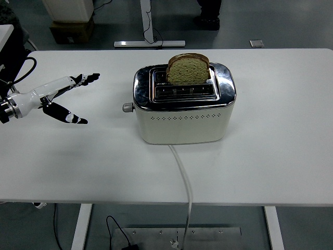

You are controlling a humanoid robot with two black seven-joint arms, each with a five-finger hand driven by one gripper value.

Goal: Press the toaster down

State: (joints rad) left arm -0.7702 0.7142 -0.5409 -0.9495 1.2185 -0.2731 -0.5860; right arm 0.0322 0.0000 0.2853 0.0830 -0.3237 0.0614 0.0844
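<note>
Sitting near the middle of the white table [281, 156], the toaster [182, 107] is resting flat with its long side facing the near edge, and a slice of bread [188, 69] is standing tall out of the far slot, so the carriage is evidently not down yet. The small round lever knob [126, 107] is sticking out of the end at the toaster's nine o'clock, and that is the place to press, not the body. The left hand [62, 99] is hovering at nine o'clock from the toaster, well apart from the knob, with fingers stretched out and the thumb splayed away from them, gripping nothing; the right arm is not showing. Judging by the chromed top and cream shell, the toaster is looking rigid and fairly heavy, so it is probably staying put under a straight downward push, though the polished metal is likely slippery and a sideways shove could slide it. The knob is small and smooth, so a fingertip could slip off. A white cord [183, 177] is trailing toward six o'clock, over the near edge.
</note>
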